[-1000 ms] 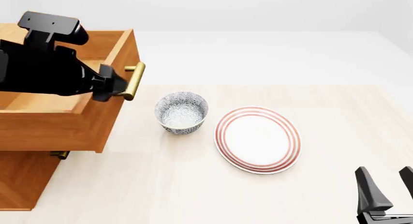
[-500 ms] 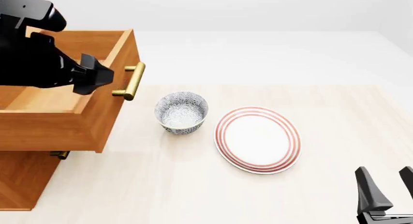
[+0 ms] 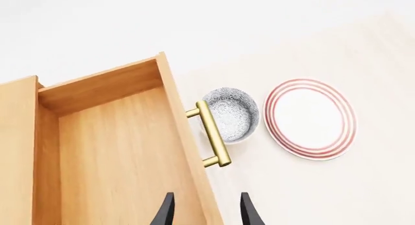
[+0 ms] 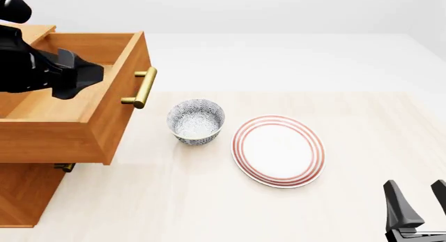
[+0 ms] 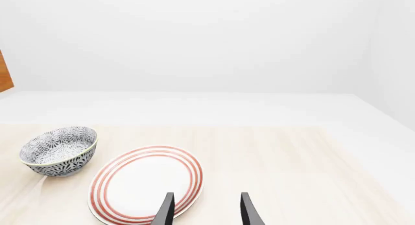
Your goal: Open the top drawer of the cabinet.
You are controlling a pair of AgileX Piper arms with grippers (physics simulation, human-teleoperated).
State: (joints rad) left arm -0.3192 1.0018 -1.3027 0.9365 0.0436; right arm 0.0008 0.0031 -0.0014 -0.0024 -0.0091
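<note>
One cabinet [image 4: 24,192], with one drawer [image 4: 83,132] pulled out and one brass handle [image 4: 141,88] on its front; part of a second handle [image 4: 64,167] just visible below. One patterned bowl [image 4: 196,121]. One red-ringed plate [image 4: 279,150]. Two grippers: left [image 4: 77,75], right [image 4: 417,203]. One table [image 4: 209,200].

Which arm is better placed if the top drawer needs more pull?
Left. The left gripper hangs open over the top drawer, near its brass handle. The right gripper sits far off, beyond the plate.
</note>
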